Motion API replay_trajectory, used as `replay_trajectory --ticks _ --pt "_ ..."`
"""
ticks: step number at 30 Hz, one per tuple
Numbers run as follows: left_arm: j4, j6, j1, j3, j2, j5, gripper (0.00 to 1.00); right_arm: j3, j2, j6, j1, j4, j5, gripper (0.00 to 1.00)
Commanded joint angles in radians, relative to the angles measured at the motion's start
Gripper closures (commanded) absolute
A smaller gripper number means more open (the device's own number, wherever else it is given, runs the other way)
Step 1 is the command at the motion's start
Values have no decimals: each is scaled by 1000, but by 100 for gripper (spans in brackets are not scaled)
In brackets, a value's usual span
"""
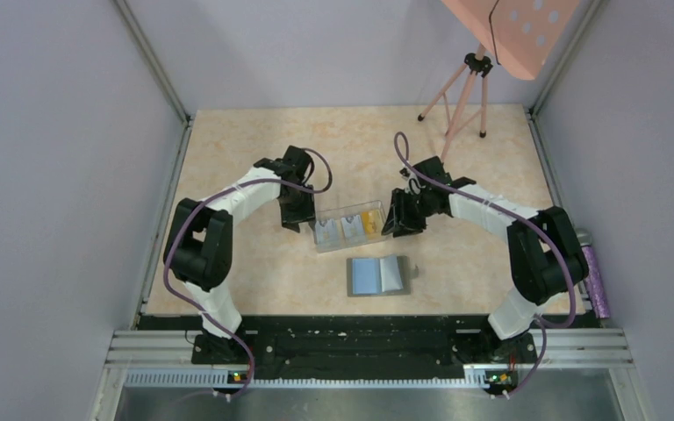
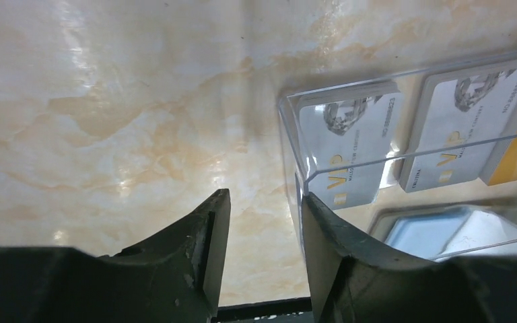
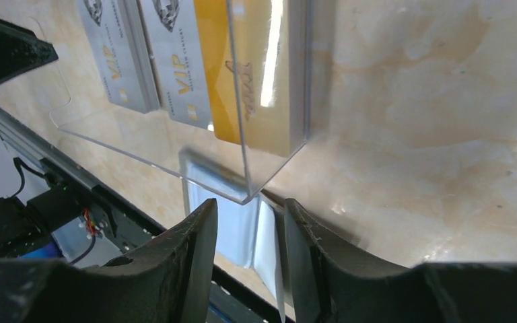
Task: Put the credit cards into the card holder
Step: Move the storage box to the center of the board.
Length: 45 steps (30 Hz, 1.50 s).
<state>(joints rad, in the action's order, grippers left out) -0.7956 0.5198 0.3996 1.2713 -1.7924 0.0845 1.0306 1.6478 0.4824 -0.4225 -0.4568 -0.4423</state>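
Observation:
The credit cards lie in a clear plastic box [image 1: 348, 226]: two stacks of pale grey cards [image 2: 350, 145] [image 2: 468, 128] and one stack of yellow cards [image 3: 242, 74]. The card holder [image 1: 379, 274] lies open in front of the box, light blue inside; it also shows in the right wrist view [image 3: 232, 232]. My left gripper [image 1: 303, 219] is open and empty at the box's left end, its right finger [image 2: 326, 249] against the end wall. My right gripper [image 1: 401, 224] is open and empty at the box's right end, the box's near corner [image 3: 246, 196] just above its fingertips.
A pink tripod [image 1: 461, 96] with a pink perforated panel [image 1: 509, 26] stands at the back right. A purple cylinder [image 1: 595, 281] lies beyond the table's right edge. A metal rail [image 1: 369, 351] runs along the front. Grey walls enclose the table.

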Motion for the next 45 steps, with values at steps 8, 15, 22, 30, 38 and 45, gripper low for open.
replay_trajectory --ticks 8,15,22,30,38,45 --pt "-50 2 4 124 160 -18 50 45 -51 -5 -80 -14 -10 52" --pt "84 98 72 70 166 155 50 96 -42 -10 -13 -46 91 38" --pt "180 181 123 17 125 199 51 198 103 -31 -22 -44 2 52" --pt "253 221 140 -27 56 205 55 164 101 -14 -82 -45 -63 71" --pt "284 210 144 -30 -30 208 58 127 54 14 -101 -33 -72 69" --pt "311 203 149 -5 -85 232 63 118 62 36 -101 -6 -90 71"
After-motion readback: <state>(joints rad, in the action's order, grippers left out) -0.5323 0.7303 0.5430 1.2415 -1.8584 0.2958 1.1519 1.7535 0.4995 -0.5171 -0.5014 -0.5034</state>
